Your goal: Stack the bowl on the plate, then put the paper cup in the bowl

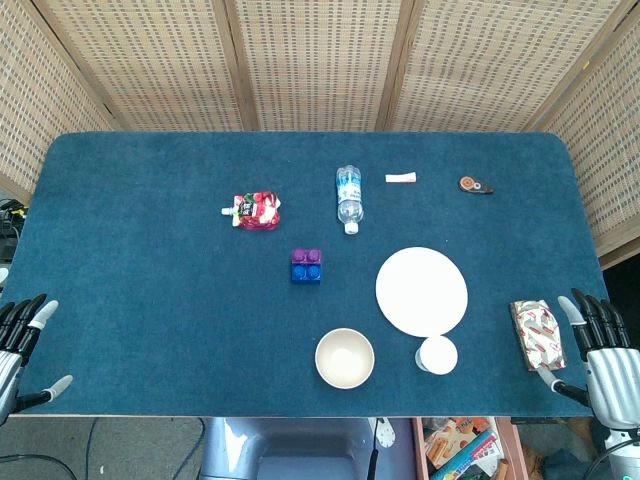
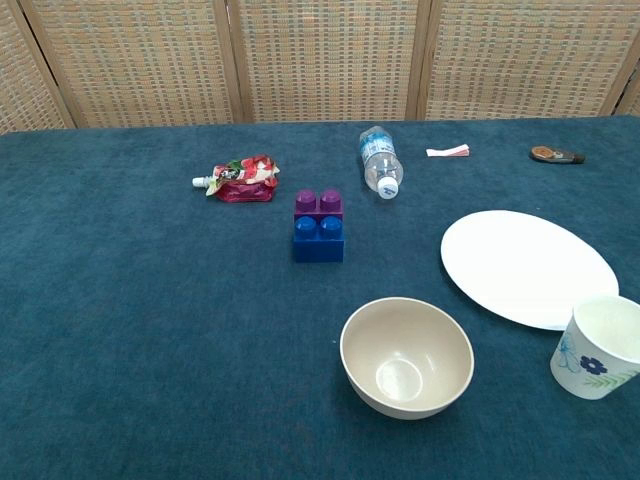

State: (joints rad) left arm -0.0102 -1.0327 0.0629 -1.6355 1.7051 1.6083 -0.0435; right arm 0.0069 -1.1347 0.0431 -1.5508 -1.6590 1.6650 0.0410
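Note:
A beige bowl (image 1: 345, 357) (image 2: 406, 356) stands upright and empty near the table's front edge. Just right of it sits a white paper cup (image 1: 437, 354) (image 2: 600, 346) with a blue flower print, upright. The white plate (image 1: 421, 291) (image 2: 528, 266) lies bare behind the cup. My left hand (image 1: 22, 345) hovers at the table's front left corner with its fingers spread, holding nothing. At the front right edge my right hand (image 1: 603, 355) is also spread and empty. Neither hand shows in the chest view.
A purple-and-blue block (image 1: 306, 266) (image 2: 319, 226) sits behind the bowl. Further back lie a red pouch (image 1: 256, 210) (image 2: 239, 179), a water bottle (image 1: 348, 196) (image 2: 380, 162), a small white strip (image 1: 401, 178) and a brown item (image 1: 475, 185). A patterned packet (image 1: 538, 333) lies by my right hand.

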